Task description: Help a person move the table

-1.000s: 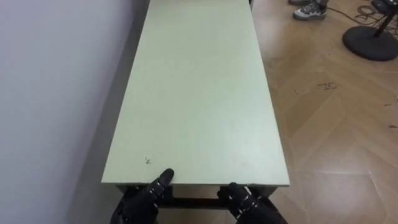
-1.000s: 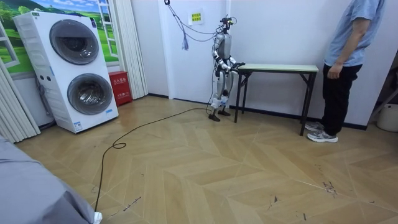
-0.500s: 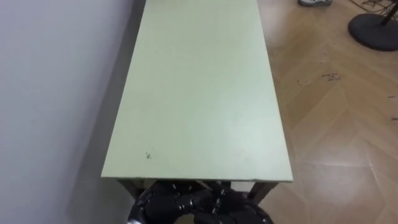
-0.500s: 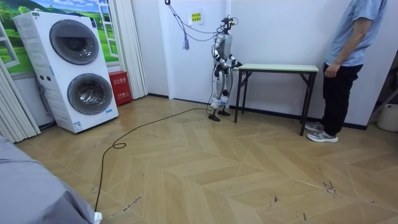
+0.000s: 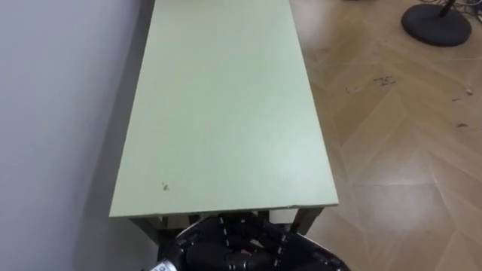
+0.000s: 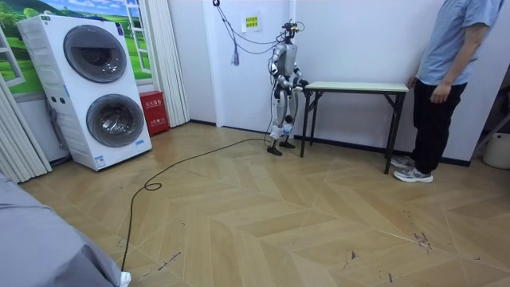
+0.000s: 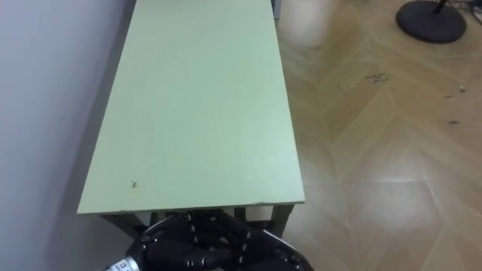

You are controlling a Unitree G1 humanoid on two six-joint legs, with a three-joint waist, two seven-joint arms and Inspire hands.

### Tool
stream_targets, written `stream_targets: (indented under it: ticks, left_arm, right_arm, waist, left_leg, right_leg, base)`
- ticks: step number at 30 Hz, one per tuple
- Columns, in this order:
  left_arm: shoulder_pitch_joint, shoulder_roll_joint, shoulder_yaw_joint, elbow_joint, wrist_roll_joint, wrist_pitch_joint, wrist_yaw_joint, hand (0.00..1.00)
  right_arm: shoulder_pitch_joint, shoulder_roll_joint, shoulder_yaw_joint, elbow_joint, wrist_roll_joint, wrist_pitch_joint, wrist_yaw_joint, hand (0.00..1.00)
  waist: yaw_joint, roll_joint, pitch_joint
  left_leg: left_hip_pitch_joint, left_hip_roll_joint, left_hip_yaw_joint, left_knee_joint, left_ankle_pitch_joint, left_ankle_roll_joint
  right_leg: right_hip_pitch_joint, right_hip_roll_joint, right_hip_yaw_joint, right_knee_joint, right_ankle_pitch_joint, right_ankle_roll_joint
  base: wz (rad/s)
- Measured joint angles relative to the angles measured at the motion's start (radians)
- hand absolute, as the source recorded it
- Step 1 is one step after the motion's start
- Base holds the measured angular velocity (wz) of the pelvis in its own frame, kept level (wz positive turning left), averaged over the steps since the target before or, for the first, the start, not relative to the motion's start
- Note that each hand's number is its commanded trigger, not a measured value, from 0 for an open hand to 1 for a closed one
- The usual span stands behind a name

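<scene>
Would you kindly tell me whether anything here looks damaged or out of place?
Nothing serious: the table stands straight along the wall. Only a small dark mark near its near left corner, and scuffs on the floor.

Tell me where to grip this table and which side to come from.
I'd grip the near short edge of the table, one hand toward each corner, coming from the robot's end and from below the overhanging top. The long left side runs along the wall, and the person stands at the far end.
</scene>
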Motion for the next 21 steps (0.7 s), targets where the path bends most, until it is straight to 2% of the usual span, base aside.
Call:
stream_targets:
  ticks: [2, 4, 8, 11, 12, 13, 15, 21]
  left_arm:
    - [0.0, -0.001, -0.01, 0.049, 0.04, 0.002, 0.005, 0.0]
    - [0.003, -0.022, -0.013, 0.13, 0.112, 0.009, 0.014, 0.0]
    - [0.032, -0.049, 0.006, 0.245, 0.155, 0.01, 0.085, 0.0]
    - [0.033, -0.085, 0.071, 0.339, 0.165, -0.013, 0.147, 0.0]
    - [0.025, -0.113, 0.103, 0.396, 0.172, -0.019, 0.173, 0.0]
    - [0.023, -0.139, 0.142, 0.437, 0.175, -0.029, 0.2, 0.0]
    - [0.024, -0.169, 0.2, 0.481, 0.196, -0.046, 0.239, 0.0]
    - [0.034, -0.207, 0.318, 0.62, 0.26, -0.061, 0.349, 0.0]
  right_arm:
    - [0.005, 0.012, 0.002, 0.029, -0.028, 0.014, -0.022, 0.0]
    - [0.004, 0.051, 0.008, 0.088, -0.085, 0.033, -0.07, 0.0]
    - [0.002, 0.105, 0.003, 0.209, -0.114, 0.037, -0.152, 0.0]
    - [-0.024, 0.152, -0.043, 0.337, -0.117, 0.028, -0.244, 0.0]
    - [-0.032, 0.166, -0.068, 0.398, -0.122, 0.024, -0.278, 0.0]
    - [-0.04, 0.178, -0.102, 0.451, -0.138, 0.023, -0.311, 0.0]
    - [-0.043, 0.19, -0.155, 0.491, -0.145, 0.013, -0.355, 0.0]
    - [-0.043, 0.231, -0.267, 0.632, -0.145, -0.03, -0.44, 0.0]
  waist:
    - [0.002, -0.005, -0.0025]
    - [0.007, -0.012, -0.004]
    - [0.01, -0.022, -0.0112]
    - [0.024, -0.029, -0.0091]
    - [0.024, -0.03, -0.0096]
    - [0.026, -0.031, -0.0147]
    - [0.028, -0.034, -0.0112]
    - [0.026, -0.039, -0.0083]
  left_leg:
    - [0.017, 0.001, 0.002, -0.01, 0.001, -0.002]
    - [0.032, 0.002, 0.003, -0.023, 0.003, -0.004]
    - [0.054, 0.001, 0.007, -0.037, 0.004, -0.006]
    - [0.072, 0.0, 0.012, -0.058, 0.006, -0.008]
    - [0.085, -0.001, 0.012, -0.065, 0.006, -0.009]
    - [0.09, -0.002, 0.012, -0.069, 0.006, -0.009]
    - [0.1, -0.001, 0.013, -0.076, 0.008, -0.012]
    - [0.115, 0.001, 0.015, -0.093, 0.007, -0.018]
  right_leg:
    - [0.012, 0.001, -0.001, -0.002, 0.0, 0.0]
    - [0.021, 0.002, -0.003, -0.003, 0.0, 0.0]
    - [0.033, 0.004, -0.003, -0.021, 0.0, 0.0]
    - [0.054, 0.004, -0.001, -0.038, 0.001, -0.001]
    - [0.06, 0.004, -0.002, -0.044, 0.001, -0.001]
    - [0.066, 0.004, -0.004, -0.051, 0.001, -0.001]
    - [0.072, 0.005, -0.007, -0.055, 0.001, -0.001]
    - [0.075, 0.013, -0.015, -0.055, 0.001, -0.001]
  base:
    - [-0.02]
    - [-0.02]
    - [-0.02]
    - [-0.07]
    - [0.0]
    - [0.0]
    - [0.0]
    - [0.0]
